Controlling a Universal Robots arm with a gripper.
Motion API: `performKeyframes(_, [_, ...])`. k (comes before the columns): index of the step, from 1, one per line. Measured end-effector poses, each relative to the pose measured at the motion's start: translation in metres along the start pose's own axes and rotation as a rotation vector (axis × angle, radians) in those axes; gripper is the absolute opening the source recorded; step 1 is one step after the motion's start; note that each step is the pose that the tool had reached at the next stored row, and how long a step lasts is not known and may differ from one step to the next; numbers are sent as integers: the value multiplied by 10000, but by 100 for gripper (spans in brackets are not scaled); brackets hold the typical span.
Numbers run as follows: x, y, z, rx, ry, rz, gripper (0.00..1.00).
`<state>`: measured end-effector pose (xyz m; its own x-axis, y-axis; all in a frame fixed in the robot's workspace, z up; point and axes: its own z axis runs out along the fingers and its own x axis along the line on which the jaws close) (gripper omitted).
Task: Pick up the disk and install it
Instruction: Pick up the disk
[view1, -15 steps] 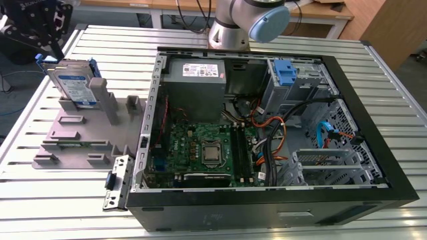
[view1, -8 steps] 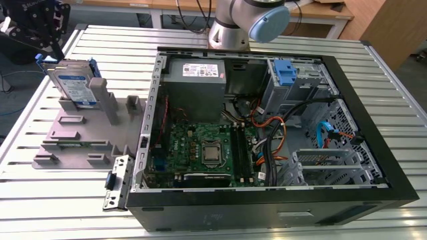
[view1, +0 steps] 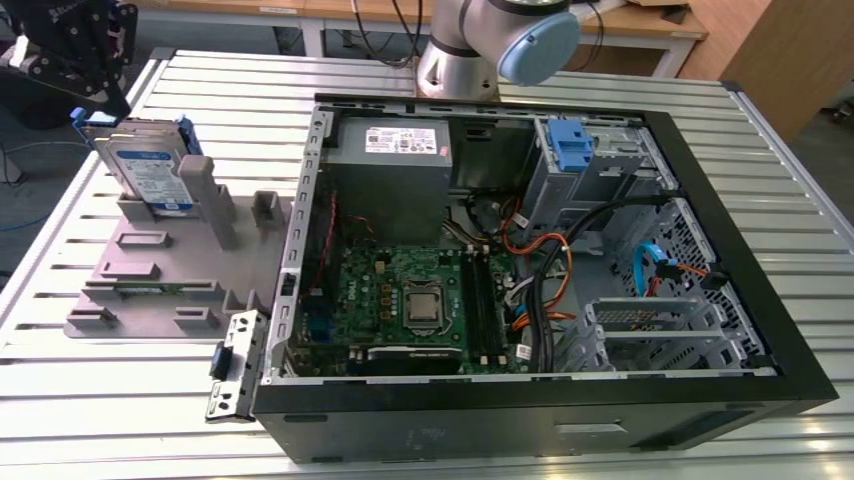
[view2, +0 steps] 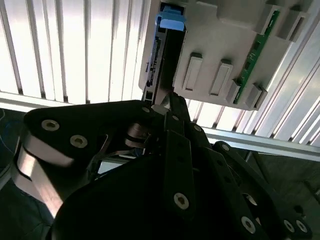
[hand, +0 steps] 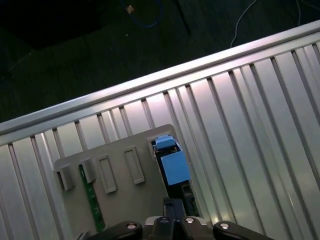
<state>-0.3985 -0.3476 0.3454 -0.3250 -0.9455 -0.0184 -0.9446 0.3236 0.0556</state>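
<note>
One disk (view1: 150, 172) stands on edge in a grey holder (view1: 160, 255) on the slatted table (view1: 120, 410), at the exterior view's left, outside the open case (view1: 747, 300). Its white-and-blue label faces that camera, and a blue rail (view1: 184, 135) shows at its top on the side nearest the case.

My pincer (view1: 96, 105) hangs right at the disk's top, on the side away from the case. Whether it is apart, together or clamped on the disk, I cannot tell.

In the second wrist view the disk is seen edge-on, its near end meeting my black linkage and its far end capped in blue. The holder lies against it, with raised blocks and a green strip (view2: 257, 50) slotted along one side. In the first wrist view the blue cap sits just beyond my pincer, at the holder's corner, with table slats all round.

The case lies on its side, well apart from the disk. Inside it are a green board (view1: 400, 290), a grey power supply (view1: 394, 150) and an upright blue latch (view1: 571, 145). My arm (view1: 487, 45) rises behind the case. A small bracket (view1: 234, 365) lies just beside the case's near corner.
</note>
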Motion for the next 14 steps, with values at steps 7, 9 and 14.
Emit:
performKeyframes(7, [0,-1,21,-68,-105,-829,11])
performKeyframes(9, [1,-3,33,-65,-92,-1117,11])
performKeyframes(14, [1,-4,57,-26,-77,-1735,11])
